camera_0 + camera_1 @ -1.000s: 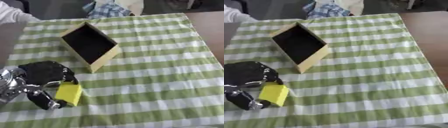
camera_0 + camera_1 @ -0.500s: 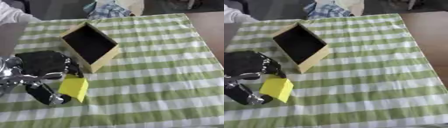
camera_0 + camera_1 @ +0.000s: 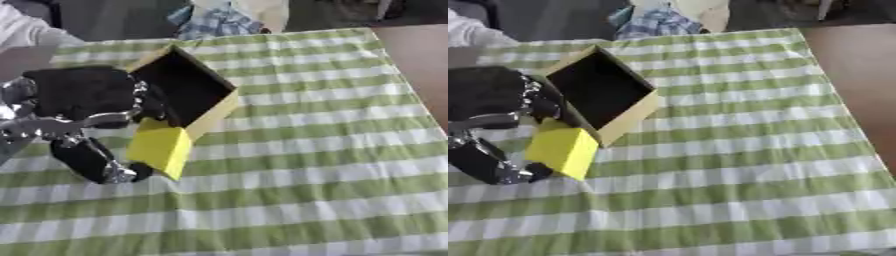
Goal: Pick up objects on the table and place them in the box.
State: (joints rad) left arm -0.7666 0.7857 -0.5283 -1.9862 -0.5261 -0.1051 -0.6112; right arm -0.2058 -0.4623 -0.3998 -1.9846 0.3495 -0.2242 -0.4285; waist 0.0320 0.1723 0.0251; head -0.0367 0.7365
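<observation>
My left hand comes in from the left, black with silver joints, and is shut on a yellow block. The block hangs tilted just off the near corner of the open yellow box, whose dark inside shows nothing that I can make out. Thumb and fingers pinch the block from its bottom and top sides. The right hand appears in neither view.
A green and white striped cloth covers the table. Its right edge meets a brown surface. Crumpled blue checked fabric lies beyond the far edge. A white sleeve shows at the upper left.
My left hand has lifted the yellow block up and to the right, from the cloth's near left toward the box's near corner. The block has tilted more.
</observation>
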